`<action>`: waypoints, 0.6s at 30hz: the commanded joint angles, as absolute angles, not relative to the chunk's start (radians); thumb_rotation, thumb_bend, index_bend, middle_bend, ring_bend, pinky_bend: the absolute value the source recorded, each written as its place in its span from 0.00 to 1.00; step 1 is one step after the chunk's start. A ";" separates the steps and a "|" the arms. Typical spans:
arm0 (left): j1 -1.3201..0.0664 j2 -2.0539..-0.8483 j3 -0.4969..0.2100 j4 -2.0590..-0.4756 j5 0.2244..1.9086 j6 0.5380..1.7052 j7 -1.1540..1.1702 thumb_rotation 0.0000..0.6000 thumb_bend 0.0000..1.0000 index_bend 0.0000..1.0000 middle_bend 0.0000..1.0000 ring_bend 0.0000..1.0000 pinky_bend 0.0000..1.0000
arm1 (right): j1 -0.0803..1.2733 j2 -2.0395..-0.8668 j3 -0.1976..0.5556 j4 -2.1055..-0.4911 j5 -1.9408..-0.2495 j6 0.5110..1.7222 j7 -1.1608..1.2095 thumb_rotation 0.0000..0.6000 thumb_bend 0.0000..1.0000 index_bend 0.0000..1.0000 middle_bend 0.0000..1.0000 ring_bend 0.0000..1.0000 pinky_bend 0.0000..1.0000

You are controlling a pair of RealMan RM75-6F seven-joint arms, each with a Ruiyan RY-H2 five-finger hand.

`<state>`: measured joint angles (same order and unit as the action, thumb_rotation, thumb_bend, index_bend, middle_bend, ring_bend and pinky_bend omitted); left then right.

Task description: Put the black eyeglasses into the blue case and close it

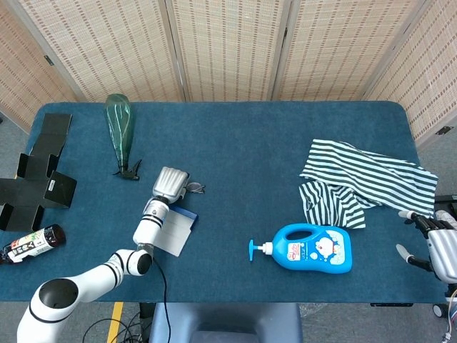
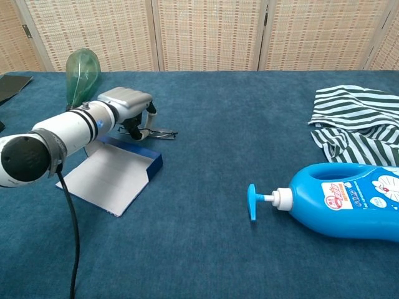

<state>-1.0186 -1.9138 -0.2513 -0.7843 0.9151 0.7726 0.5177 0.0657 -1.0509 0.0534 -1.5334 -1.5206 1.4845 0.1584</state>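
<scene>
The black eyeglasses (image 1: pixel 194 188) (image 2: pixel 159 132) are at the table's left, just beyond the far rim of the open blue case (image 1: pixel 173 230) (image 2: pixel 113 174). The case lies flat and shows its white inside. My left hand (image 1: pixel 170 184) (image 2: pixel 128 106) reaches over the case's far end, its fingers curled down and pinching the middle of the glasses. The glasses' right half sticks out to the right of the hand. At the table's right edge my right hand (image 1: pixel 437 243) rests, fingers apart and holding nothing; the chest view does not show it.
A green spray bottle (image 1: pixel 120 132) (image 2: pixel 80 71) lies behind the left hand. A blue detergent bottle (image 1: pixel 314 248) (image 2: pixel 346 199) lies front right, and a striped cloth (image 1: pixel 364 182) (image 2: pixel 355 124) behind it. Black box pieces (image 1: pixel 39 171) and a small bottle (image 1: pixel 28 244) sit at the far left.
</scene>
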 commanded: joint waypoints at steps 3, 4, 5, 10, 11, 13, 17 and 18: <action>-1.002 -1.894 -0.261 -0.822 0.947 0.799 0.469 1.00 0.51 0.73 1.00 1.00 1.00 | 0.064 -1.054 0.057 -1.531 -1.524 1.495 0.162 1.00 0.24 0.26 0.39 0.43 0.39; -0.999 -1.890 -0.260 -0.828 0.952 0.800 0.465 1.00 0.51 0.73 1.00 1.00 1.00 | 0.064 -1.054 0.057 -1.531 -1.524 1.495 0.162 1.00 0.24 0.26 0.39 0.43 0.39; -0.996 -1.883 -0.257 -0.837 0.961 0.803 0.463 1.00 0.51 0.73 1.00 1.00 1.00 | 0.064 -1.055 0.056 -1.531 -1.525 1.494 0.162 1.00 0.24 0.26 0.39 0.43 0.39; -0.978 -1.848 -0.255 -0.888 0.989 0.827 0.440 1.00 0.51 0.74 1.00 1.00 1.00 | 0.066 -1.054 0.057 -1.532 -1.527 1.493 0.162 1.00 0.24 0.26 0.39 0.43 0.39; -0.969 -1.828 -0.255 -0.915 1.004 0.844 0.424 1.00 0.51 0.75 1.00 1.00 1.00 | 0.067 -1.054 0.057 -1.533 -1.528 1.493 0.162 1.00 0.24 0.26 0.39 0.43 0.39; -0.953 -1.794 -0.249 -0.959 1.029 0.862 0.405 1.00 0.51 0.75 1.00 1.00 1.00 | 0.067 -1.053 0.058 -1.533 -1.529 1.494 0.162 1.00 0.24 0.26 0.39 0.43 0.39; -0.910 -1.701 -0.226 -1.078 1.095 0.901 0.346 1.00 0.51 0.75 1.00 1.00 1.00 | 0.071 -1.054 0.059 -1.535 -1.532 1.492 0.162 1.00 0.24 0.26 0.39 0.43 0.39; -0.899 -1.680 -0.218 -1.105 1.112 0.910 0.334 1.00 0.51 0.75 1.00 1.00 1.00 | 0.071 -1.055 0.058 -1.535 -1.533 1.491 0.162 1.00 0.24 0.26 0.39 0.43 0.39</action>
<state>-0.9315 -1.7365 -0.2372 -1.0401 1.0658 0.8801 0.3747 0.0713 -1.0546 0.0583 -1.5347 -1.5331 1.4909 0.1617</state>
